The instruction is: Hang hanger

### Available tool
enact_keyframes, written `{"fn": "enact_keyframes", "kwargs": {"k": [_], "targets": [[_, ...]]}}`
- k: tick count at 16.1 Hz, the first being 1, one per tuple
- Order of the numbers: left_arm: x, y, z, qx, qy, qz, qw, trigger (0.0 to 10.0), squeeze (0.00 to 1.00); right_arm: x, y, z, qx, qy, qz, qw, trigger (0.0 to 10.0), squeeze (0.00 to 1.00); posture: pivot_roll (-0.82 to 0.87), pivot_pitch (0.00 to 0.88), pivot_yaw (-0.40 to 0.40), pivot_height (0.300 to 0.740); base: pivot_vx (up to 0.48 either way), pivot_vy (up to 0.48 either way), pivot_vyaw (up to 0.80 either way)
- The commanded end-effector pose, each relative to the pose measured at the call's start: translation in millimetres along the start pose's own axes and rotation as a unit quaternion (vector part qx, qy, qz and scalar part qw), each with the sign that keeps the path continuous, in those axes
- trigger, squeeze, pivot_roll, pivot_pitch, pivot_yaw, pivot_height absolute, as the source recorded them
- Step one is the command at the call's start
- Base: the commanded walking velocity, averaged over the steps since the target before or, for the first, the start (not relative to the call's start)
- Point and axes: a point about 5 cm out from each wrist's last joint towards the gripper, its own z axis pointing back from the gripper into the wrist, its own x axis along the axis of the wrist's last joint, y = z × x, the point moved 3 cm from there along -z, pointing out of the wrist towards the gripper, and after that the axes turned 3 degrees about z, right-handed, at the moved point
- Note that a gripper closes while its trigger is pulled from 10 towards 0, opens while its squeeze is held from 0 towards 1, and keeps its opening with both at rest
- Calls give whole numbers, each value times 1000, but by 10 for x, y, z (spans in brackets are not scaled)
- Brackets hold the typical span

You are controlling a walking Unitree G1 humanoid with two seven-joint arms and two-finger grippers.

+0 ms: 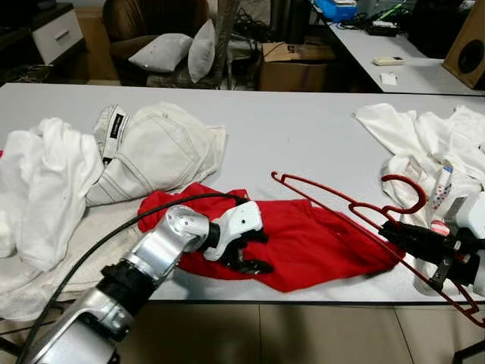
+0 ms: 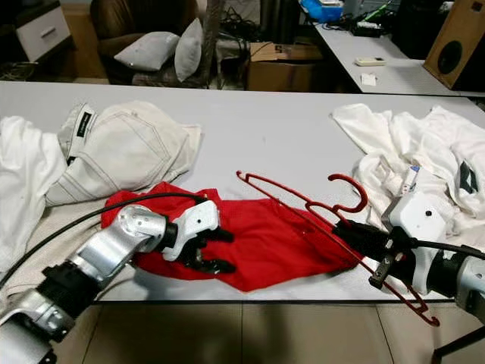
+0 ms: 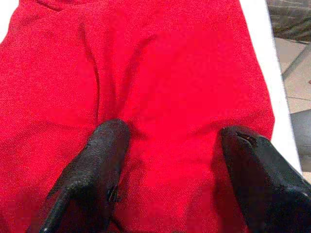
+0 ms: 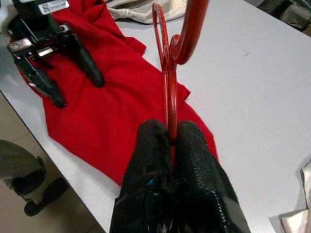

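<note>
Right wrist view shows my right gripper [image 4: 171, 138] pinching the thin red wire hanger [image 4: 167, 87] over the grey table [image 1: 303, 136]. My left gripper [image 3: 170, 150] rests wide open on the red cloth [image 1: 318, 243].

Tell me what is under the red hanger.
The red hanger, pinched by the right gripper, lies partly over the red shirt and grey table. Anything beneath the shirt is hidden.

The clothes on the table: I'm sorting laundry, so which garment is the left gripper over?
The red garment near the table's front edge; the left gripper hangs open over it. The white clothes and cream jeans lie to the sides.
</note>
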Motion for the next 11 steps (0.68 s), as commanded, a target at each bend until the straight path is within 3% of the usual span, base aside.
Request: {"fn": "enact_keyframes", "kwargs": {"k": [1,2,3,7,11], "targets": [[-76,76,23,25,24,-8,999,3608,0,43,1,5,8,-2,4,1000,10000,0,-15,24,-9,740,0,0,0],[-84,91,19,32,26,-16,999,1373,0,41,3,5,9,-2,3,1000,10000,0,-14,24,-11,740,0,0,0],[-95,108,8,36,28,-21,999,0,0,37,6,7,10,-2,3,1000,10000,0,-14,24,-11,740,0,0,0],[13,190,7,66,-15,-39,997,0,0,34,-38,21,-5,-4,4,1000,10000,0,-13,25,-8,740,0,0,0],[45,196,20,66,-38,-31,997,0,0,14,-121,30,-40,-5,7,999,10000,0,-13,25,-8,740,0,0,0]]}}
